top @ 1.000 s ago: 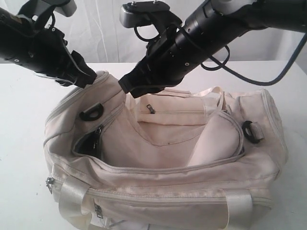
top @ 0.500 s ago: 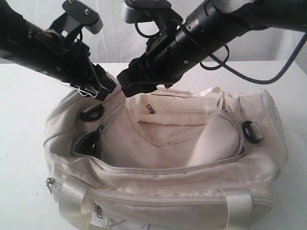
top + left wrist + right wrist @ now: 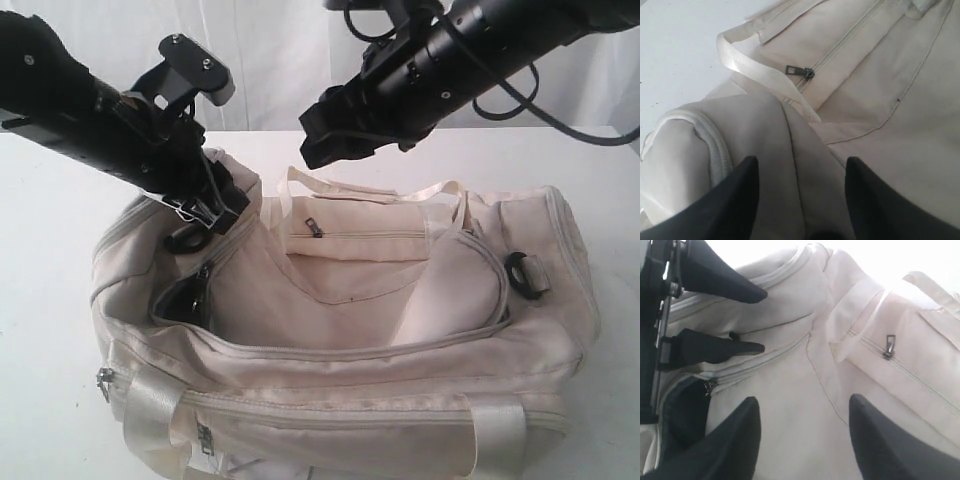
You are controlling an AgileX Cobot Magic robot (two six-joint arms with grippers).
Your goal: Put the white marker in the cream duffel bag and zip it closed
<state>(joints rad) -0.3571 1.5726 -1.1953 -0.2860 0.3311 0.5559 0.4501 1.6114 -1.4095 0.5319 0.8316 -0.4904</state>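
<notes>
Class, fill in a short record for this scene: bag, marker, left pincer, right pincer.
bag: cream duffel bag, top opening unzipped, black lining showing at one end
marker: white marker not visible in any view
left pincer: open, fingers either side of a fabric fold at the bag's end
right pincer: open, above the bag, holding nothing

Here's a plain white worktop (image 3: 40, 300), matte and smooth, running back to a pale white backdrop (image 3: 270, 60) that shows soft vertical folds, like hanging cloth. The light is bright and even, and shadows on the surface are faint and soft-edged. The left wrist view catches the same white worktop (image 3: 675, 45), lightly speckled. In the right wrist view the far background washes out to pure white glare (image 3: 920, 255).
</notes>
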